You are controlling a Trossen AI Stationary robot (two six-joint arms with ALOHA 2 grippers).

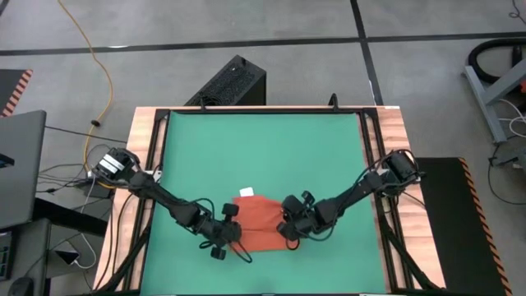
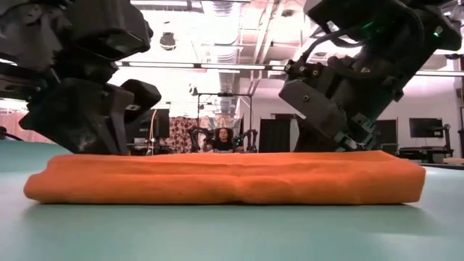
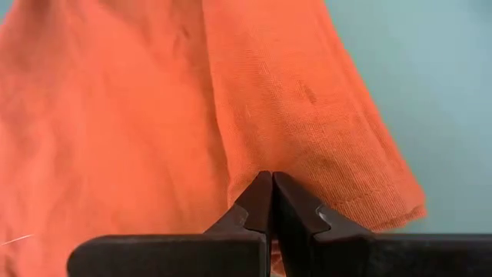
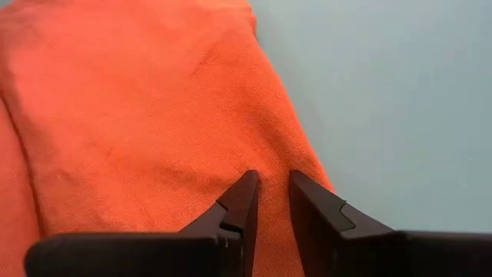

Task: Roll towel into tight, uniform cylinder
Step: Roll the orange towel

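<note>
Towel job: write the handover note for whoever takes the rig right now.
Left hand: fingers pressed together, low over the towel at its left end; whether cloth is pinched cannot be told.
Right hand: slightly open, over the towel's right end.
Towel: folded into a flat, thick band on the green mat, near the front edge, white tag on the far side.
Done: flattened and folded into a band.
Left: roll it into a tight, even cylinder; no roll is visible yet.
</note>
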